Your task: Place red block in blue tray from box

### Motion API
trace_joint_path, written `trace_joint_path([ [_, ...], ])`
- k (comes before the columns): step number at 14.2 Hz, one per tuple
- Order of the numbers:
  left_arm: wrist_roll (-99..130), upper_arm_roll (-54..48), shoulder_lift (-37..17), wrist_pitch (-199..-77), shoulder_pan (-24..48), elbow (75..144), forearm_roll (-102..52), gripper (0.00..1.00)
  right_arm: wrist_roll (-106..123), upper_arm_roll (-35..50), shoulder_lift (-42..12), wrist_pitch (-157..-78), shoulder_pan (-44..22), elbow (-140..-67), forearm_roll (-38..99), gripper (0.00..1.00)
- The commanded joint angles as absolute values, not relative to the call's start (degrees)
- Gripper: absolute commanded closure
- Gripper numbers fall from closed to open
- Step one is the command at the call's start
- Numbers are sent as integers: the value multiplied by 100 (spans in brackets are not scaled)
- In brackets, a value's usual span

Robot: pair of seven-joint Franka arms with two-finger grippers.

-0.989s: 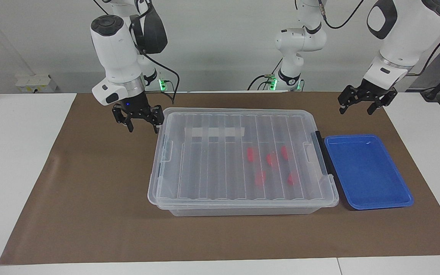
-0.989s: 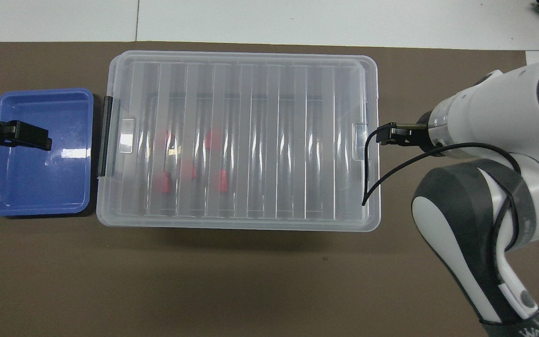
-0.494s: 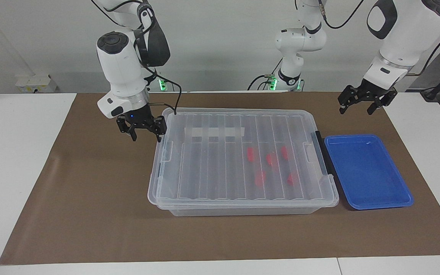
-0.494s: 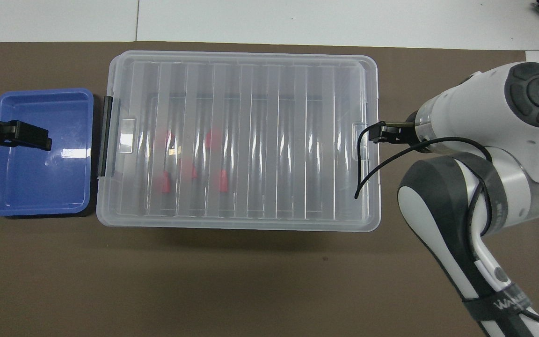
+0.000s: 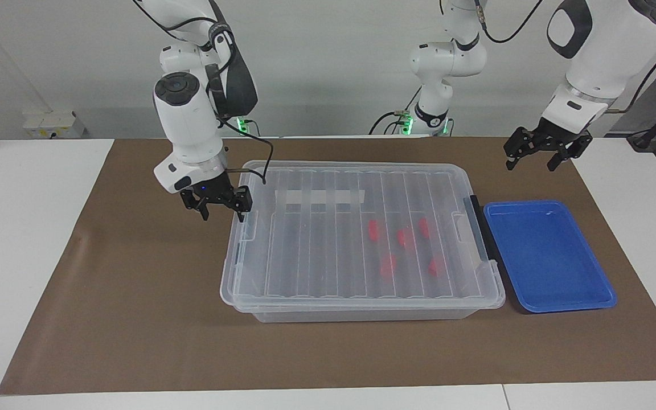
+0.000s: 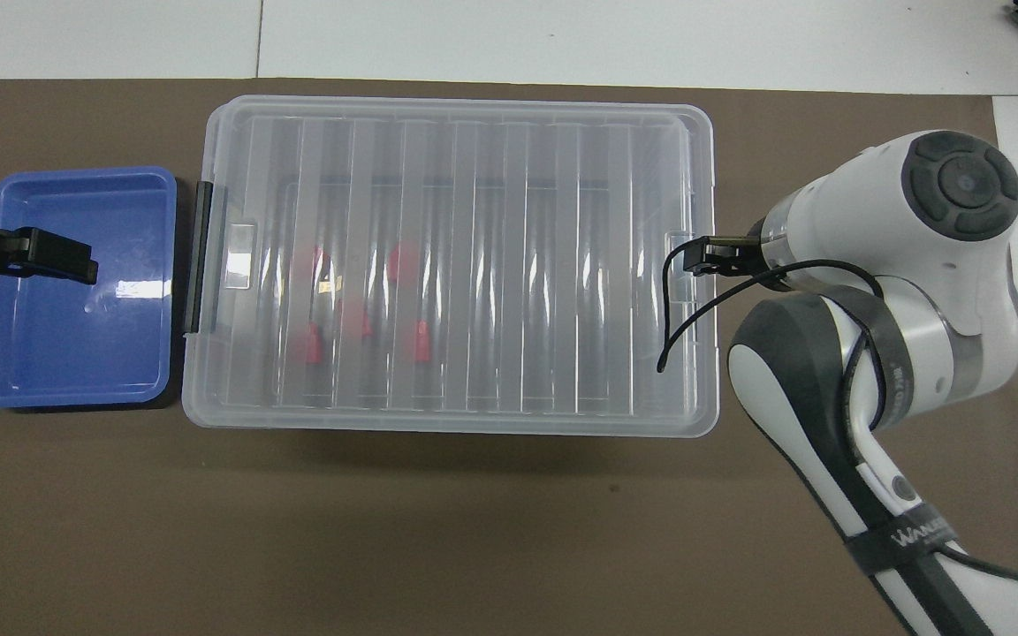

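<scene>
Right fingers (image 5: 241, 209) spread apart with nothing between them, raised over the short end of the box (image 5: 362, 310) at the right arm's end. Seen from above (image 6: 695, 262), tips just over the lid's rim beside the end handle; whether touching the lid, cannot tell. A loose black cable (image 6: 677, 309) curling from the wrist across the lid.

From these fingers toward the left arm: clear ribbed lid (image 5: 305, 250) closed on the box, a whitish tape strip (image 5: 319, 197) near the robots' edge of it. Five red blocks inside, under the lid, all well apart from the right fingers and in the half of the box nearer the left fingers: three nearer the robots (image 5: 372, 229) (image 5: 402, 237) (image 5: 423, 228), two farther from them (image 5: 387, 266) (image 5: 435, 265). No red block gripped, none in the tray.

Black latch (image 5: 479, 228) on the box's end, then the blue tray (image 5: 556, 304) just beside it, holding nothing, flat on the brown mat (image 5: 134, 285) covering the white counter (image 5: 20, 228).

Left fingers (image 5: 553, 161) apart too, gripping nothing, held up in the air over the blue tray as seen from above (image 6: 58, 258) and clear of it; arm waiting there.
</scene>
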State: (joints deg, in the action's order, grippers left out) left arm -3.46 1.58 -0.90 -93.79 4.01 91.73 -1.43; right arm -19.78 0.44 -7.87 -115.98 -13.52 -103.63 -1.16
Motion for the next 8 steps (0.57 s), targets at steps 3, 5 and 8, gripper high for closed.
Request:
trace_joint_path([
  [3,-308,167,-62,-9264,378,9123,-193,0,-1662,44,-747,-11681,-1363,-10485,-79,11],
  [5,-308,167,-62,-9264,378,9114,-193,0,-1504,44,-756,-11637,-1284,-10485,-79,11],
  [8,-308,167,-62,-9264,378,9114,-193,0,-1109,44,-756,-11619,-1056,-10485,-79,11],
])
